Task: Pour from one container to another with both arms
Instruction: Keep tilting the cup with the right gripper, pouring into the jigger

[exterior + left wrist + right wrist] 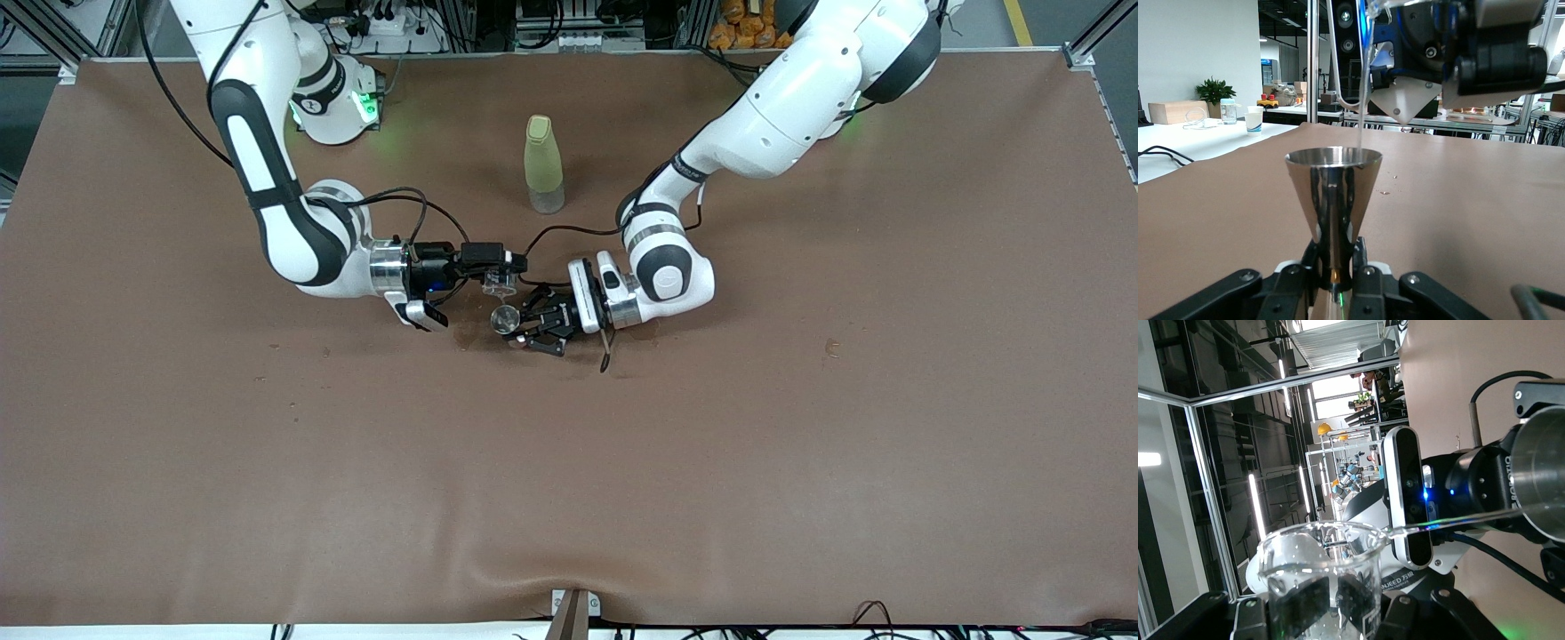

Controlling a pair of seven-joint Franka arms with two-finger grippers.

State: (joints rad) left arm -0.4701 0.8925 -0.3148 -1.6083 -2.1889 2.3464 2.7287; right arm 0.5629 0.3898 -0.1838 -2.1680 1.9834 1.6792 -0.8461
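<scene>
1. Front view: right gripper (500, 277) is clamped on a clear glass beaker (500, 283), tipped over the metal jigger (507, 318).
2. Left gripper (526, 327) is clenched on that jigger, low over mid-table.
3. Left wrist view shows a thin stream (1362, 87) running down into the steel cone (1333, 200).
4. Yellowish bottle (543, 164) stands farther from the camera, between both arms' bases.

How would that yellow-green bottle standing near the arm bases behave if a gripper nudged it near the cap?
Likely tips rather than slides: the yellow-green bottle is tall and narrow, standing upright on a small base. Looks like translucent plastic, so probably light and not fragile. Its round body would probably roll on the brown table once down.
</scene>
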